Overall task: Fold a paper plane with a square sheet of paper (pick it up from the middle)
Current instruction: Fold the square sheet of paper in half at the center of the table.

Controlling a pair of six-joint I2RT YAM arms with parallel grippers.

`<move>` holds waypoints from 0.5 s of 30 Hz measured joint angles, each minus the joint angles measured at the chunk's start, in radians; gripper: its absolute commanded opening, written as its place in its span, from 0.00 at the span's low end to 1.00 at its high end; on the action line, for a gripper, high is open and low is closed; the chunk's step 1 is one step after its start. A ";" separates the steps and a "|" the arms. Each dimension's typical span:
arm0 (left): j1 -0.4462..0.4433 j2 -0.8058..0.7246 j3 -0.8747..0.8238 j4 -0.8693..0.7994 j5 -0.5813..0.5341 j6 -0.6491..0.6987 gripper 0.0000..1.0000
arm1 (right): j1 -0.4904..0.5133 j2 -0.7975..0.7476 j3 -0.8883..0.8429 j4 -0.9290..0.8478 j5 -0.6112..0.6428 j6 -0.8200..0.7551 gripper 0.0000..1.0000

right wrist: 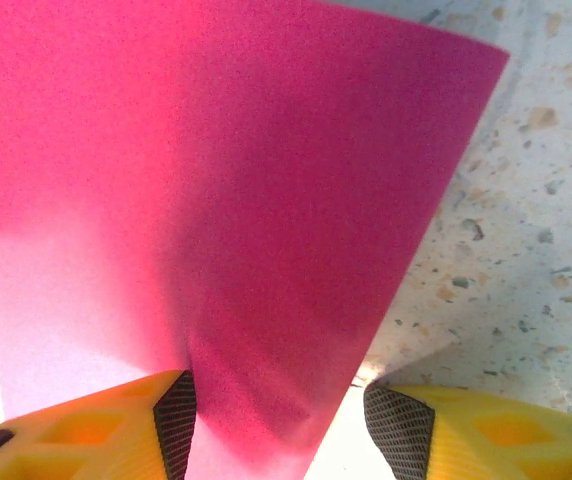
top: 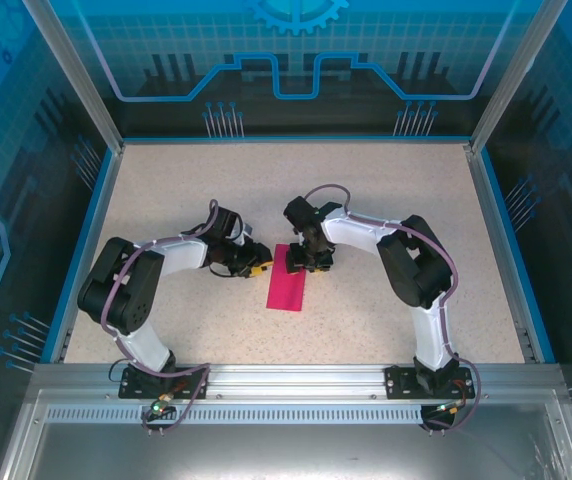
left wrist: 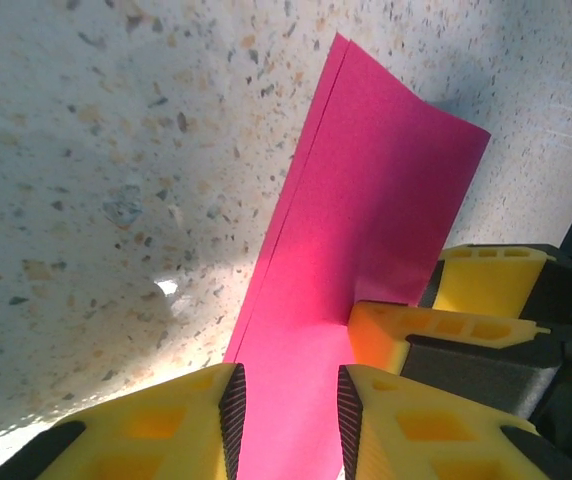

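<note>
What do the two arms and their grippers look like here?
The left arm and right arm have white links, bulky black joint housings and lilac-grey cables looped alongside. The left gripper and right gripper have yellow, hollow-ribbed fingers with black textured pads.

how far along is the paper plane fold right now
Done: the square sheet of paper is folded once into a narrow strip, with the doubled edge showing in the left wrist view. In hand: the left gripper and right gripper straddle its far end, jaws apart. To do: nose and wing folds; no pointed dart yet.
</note>
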 measured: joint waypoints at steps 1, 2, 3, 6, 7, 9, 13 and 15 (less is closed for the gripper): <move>0.000 0.000 0.000 -0.001 -0.009 0.000 0.33 | 0.001 0.000 0.000 0.000 0.001 -0.002 0.57; 0.000 0.000 0.000 -0.004 -0.018 0.000 0.33 | 0.001 0.000 0.000 -0.001 0.001 -0.004 0.57; 0.000 0.000 0.000 -0.007 -0.025 0.000 0.33 | 0.001 0.001 0.000 -0.001 0.001 -0.005 0.57; 0.000 -0.002 0.000 -0.014 -0.047 -0.003 0.32 | 0.001 0.002 0.000 -0.001 0.001 -0.005 0.58; 0.000 -0.004 0.000 -0.019 -0.055 -0.005 0.32 | 0.001 0.002 0.002 -0.002 0.001 -0.005 0.58; 0.000 -0.009 0.000 -0.027 -0.069 -0.012 0.32 | 0.001 0.003 0.002 -0.002 0.001 -0.005 0.58; 0.000 -0.018 0.000 -0.038 -0.097 -0.027 0.32 | 0.001 0.007 0.008 -0.008 0.001 -0.005 0.58; 0.000 -0.018 0.000 -0.039 -0.101 -0.029 0.32 | 0.001 0.011 0.013 -0.014 0.000 -0.004 0.58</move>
